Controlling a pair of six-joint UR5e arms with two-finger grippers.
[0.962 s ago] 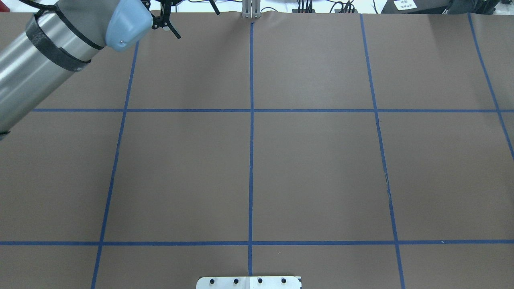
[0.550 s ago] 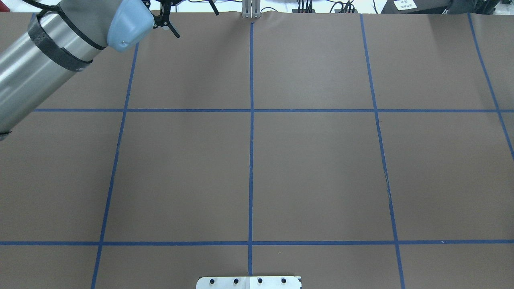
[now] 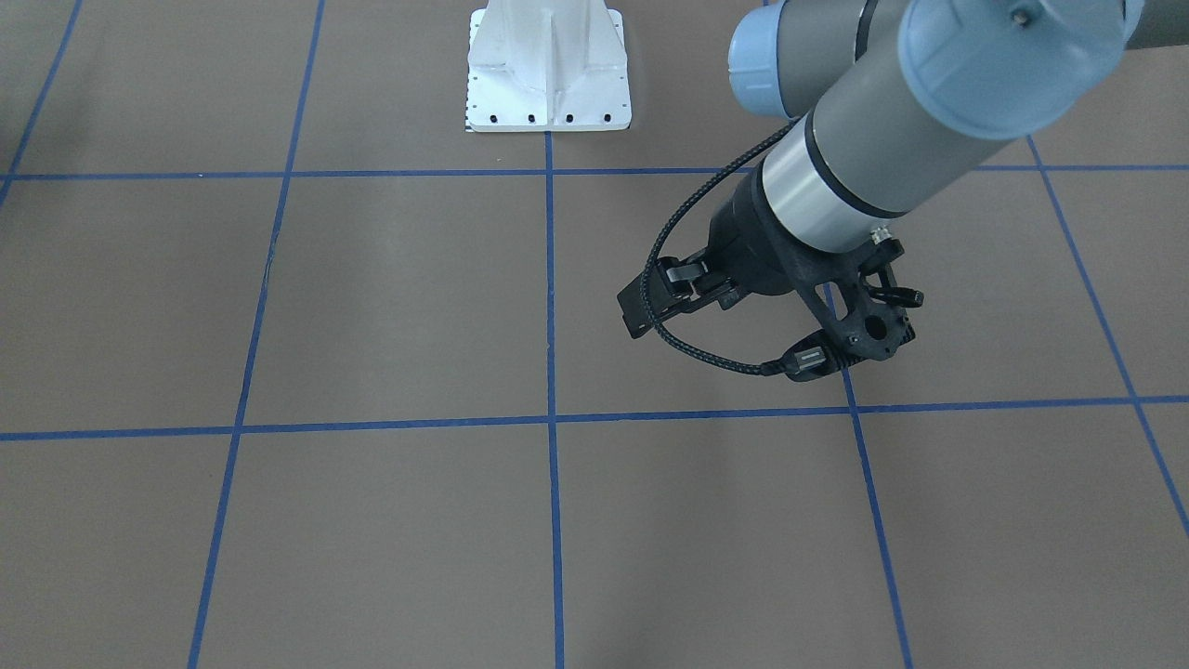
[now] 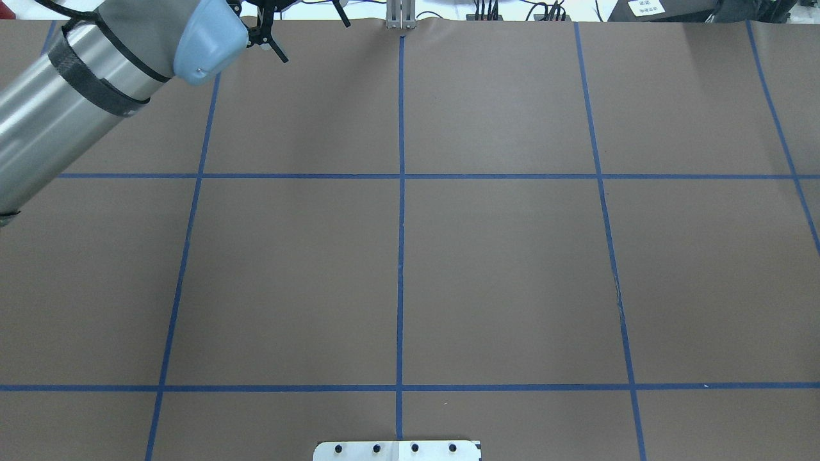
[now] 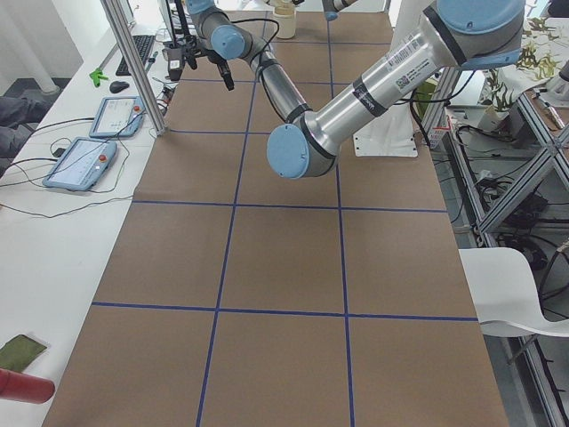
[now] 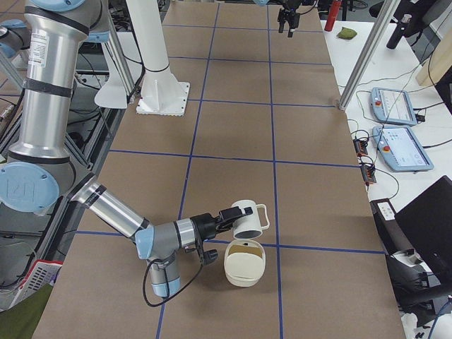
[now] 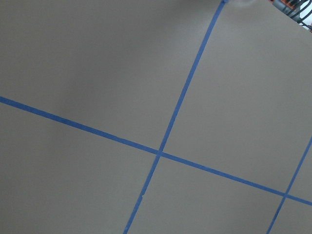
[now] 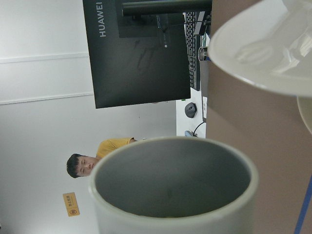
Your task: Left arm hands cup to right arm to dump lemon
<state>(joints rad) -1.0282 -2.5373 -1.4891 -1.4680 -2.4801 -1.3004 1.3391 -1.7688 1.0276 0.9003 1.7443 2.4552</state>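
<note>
The cup (image 6: 248, 217) is seen tipped over at the tip of the right hand (image 6: 227, 219), just above a cream bowl (image 6: 244, 272) at the robot's right end of the desk (image 6: 233, 134), and its grey inside shows in the right wrist view. That hand is closed on the cup. At the far end, the left hand (image 3: 650, 302) is held aloft, fingers spread, nothing gripped.

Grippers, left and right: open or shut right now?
Left gripper: open, holding nothing.
Right gripper: shut on the off-white mug with squarish handle, tipped at its end, by a cream bowl.
</note>
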